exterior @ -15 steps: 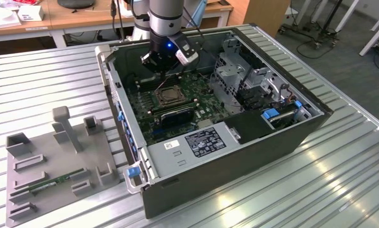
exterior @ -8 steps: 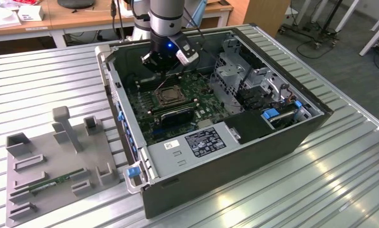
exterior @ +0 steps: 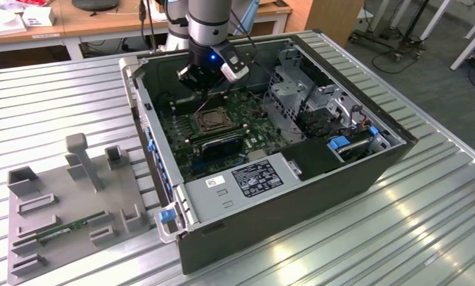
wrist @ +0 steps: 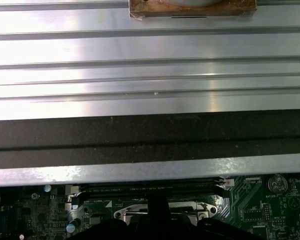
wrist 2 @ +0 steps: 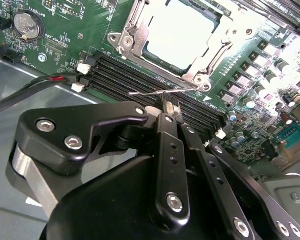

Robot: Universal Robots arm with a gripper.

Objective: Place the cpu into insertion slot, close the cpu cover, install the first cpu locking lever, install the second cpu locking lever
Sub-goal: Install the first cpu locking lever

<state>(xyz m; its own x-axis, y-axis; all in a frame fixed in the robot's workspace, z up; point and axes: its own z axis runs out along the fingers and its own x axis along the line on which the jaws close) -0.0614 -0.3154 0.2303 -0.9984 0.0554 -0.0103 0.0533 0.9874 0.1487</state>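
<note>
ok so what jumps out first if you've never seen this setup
An open black computer tower lies on the ribbed metal table in the exterior view, with the grey arm's gripper poised inside it. In the second wrist view the black fingers pinch a thin silvery wire lever beside the bright square silvery cpu seated in its metal-framed socket.

Silvery cpu (wrist 2: 182,37) flat in insertion slot (wrist 2: 121,40), cpu cover (wrist 2: 135,17) shut.

an open computer case (exterior: 301,205) is laid on a slatted metal table (exterior: 412,238). a grey fixture plate (exterior: 59,205), with a green memory stick (exterior: 66,228) seated in it, is set beside the case at the exterior view's left.
</note>
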